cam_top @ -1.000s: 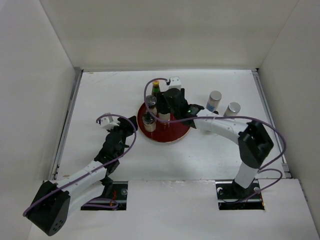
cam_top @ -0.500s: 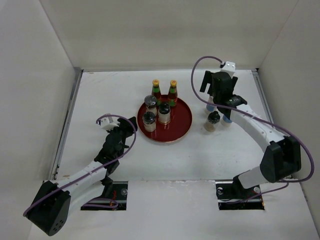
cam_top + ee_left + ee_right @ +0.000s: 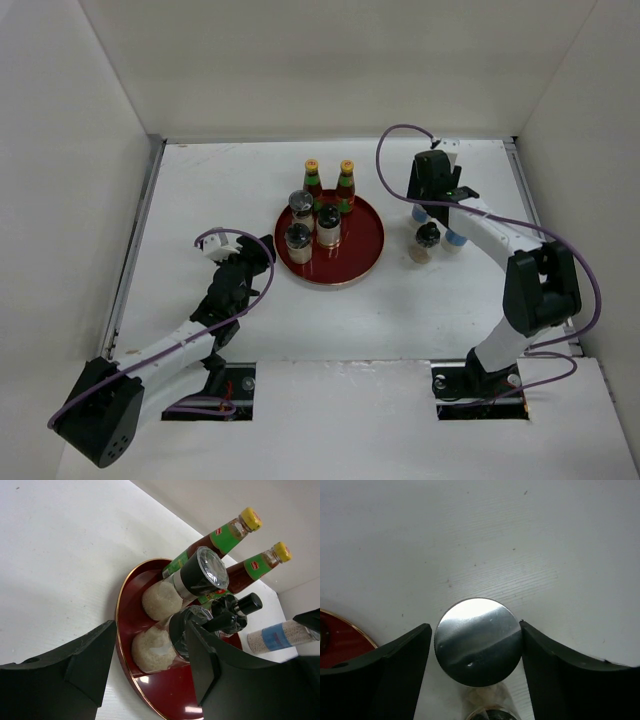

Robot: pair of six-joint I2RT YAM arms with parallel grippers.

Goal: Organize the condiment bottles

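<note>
While the right tool straddles the silver top of one white shaker on the bare surface, its fingers spread with a sliver of gap on one side, the second shaker and a dark-lidded jar stand just beside it, right of the red tray. Both red bottles and three jars stand on that tray. Near its left rim the left tool hovers, fingers apart, holding nothing.

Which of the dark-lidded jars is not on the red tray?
The jar standing alone on the table, right of the tray. The other three jars all stand on the tray.
</note>
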